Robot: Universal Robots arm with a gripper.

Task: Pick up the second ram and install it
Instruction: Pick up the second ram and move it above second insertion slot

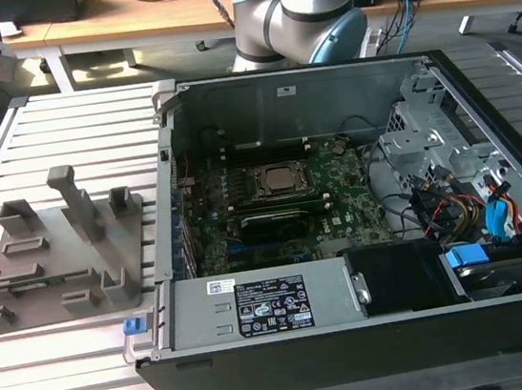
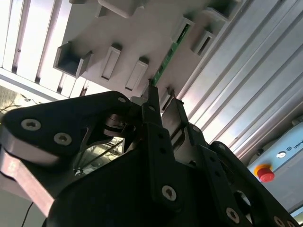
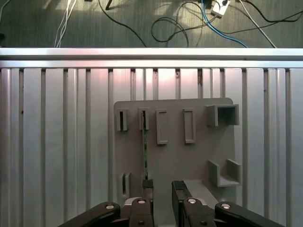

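Observation:
The second ram [image 3: 144, 151] is a thin green stick standing on edge in a slot of the grey fixture plate [image 3: 189, 161]. In the second wrist view the ram [image 2: 168, 54] runs away from the fingertips across the plate [image 2: 142, 28]. My gripper [image 3: 163, 187] hangs above the plate's near end, open, with nothing between its black fingers [image 3: 147, 189]. One finger lines up with the stick's near end, apart from it. The gripper [image 2: 163, 97] shows the same open gap in the second wrist view. In the exterior view the plate [image 1: 57, 251] lies left of the computer case.
An open computer case [image 1: 339, 204] with a green motherboard [image 1: 282, 207], a CPU socket [image 1: 278, 181] and a power supply [image 1: 266, 305] fills the exterior view's middle and right. The arm's base [image 1: 294, 8] stands behind it. The table is ribbed aluminium [image 3: 57, 142]; cables [image 3: 189, 23] lie on the floor.

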